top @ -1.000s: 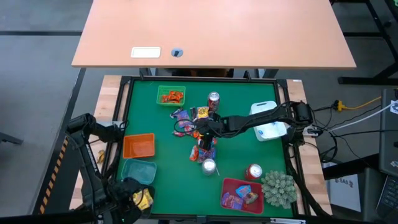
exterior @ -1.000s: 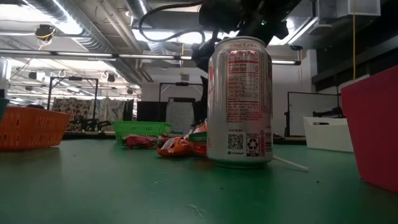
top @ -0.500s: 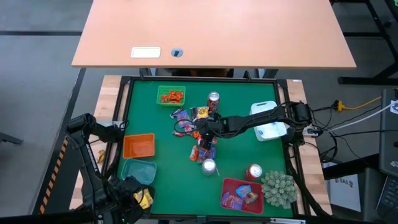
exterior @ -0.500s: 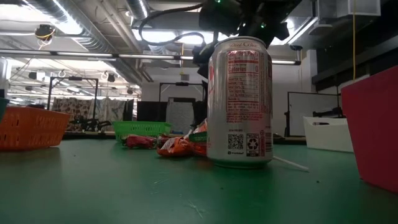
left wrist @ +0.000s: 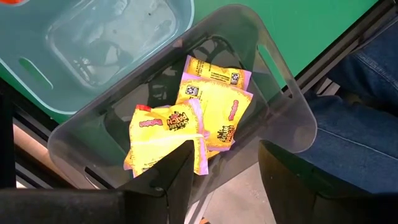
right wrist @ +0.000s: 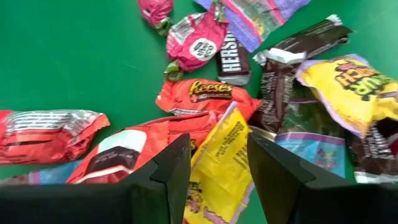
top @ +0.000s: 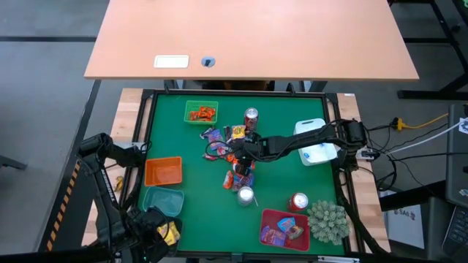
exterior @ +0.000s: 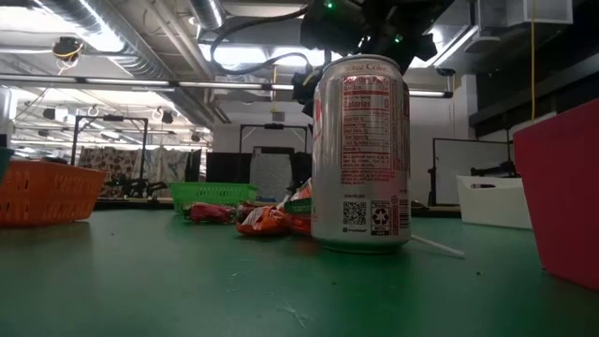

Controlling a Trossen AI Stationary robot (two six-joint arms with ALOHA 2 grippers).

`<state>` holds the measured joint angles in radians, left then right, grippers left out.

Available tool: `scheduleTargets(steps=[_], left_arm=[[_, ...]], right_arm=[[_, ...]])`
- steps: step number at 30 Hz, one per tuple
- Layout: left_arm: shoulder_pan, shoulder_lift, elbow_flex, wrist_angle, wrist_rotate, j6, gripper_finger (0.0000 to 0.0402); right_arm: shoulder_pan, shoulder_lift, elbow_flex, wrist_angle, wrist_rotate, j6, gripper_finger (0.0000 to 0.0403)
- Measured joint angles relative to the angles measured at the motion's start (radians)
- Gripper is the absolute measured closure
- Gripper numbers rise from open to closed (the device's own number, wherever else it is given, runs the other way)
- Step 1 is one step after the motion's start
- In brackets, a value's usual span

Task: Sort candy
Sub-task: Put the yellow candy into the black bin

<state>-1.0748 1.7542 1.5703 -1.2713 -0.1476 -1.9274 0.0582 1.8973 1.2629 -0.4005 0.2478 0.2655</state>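
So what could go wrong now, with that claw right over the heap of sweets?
The right gripper has its jaws open astride a yellow packet lying on an orange-red packet; it may pinch both. A drink can stands beside the pile, so the arm might tip it. The left gripper waits open over its grey bin.

I'm working in what looks like a lab or industrial workshop: past my green table mat I see exposed ceiling ducts, bare strip lights and open racks (cluttered ones). From above there's a grey floor, a plain wooden desk and loose cables beside my frame.
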Motion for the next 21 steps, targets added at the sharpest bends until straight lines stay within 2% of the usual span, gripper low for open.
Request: scheduleTargets(steps=[15,18,21], left_arm=[[0.001,0.000,0.000,-0.001,-0.005,0.000,0.0235],[0.001,0.000,0.000,0.000,-0.021,0.001,0.0235],[0.001,0.001,0.000,-0.002,-0.056,0.003,0.0235]], right_arm=[[0.000,0.052,0.000,0.000,-0.004,0.000,0.0250],[0.000,0.062,0.002,0.000,-0.004,-0.005,0.0268],[0.000,0.062,0.001,-0.011,-0.004,-0.008,0.0308]])
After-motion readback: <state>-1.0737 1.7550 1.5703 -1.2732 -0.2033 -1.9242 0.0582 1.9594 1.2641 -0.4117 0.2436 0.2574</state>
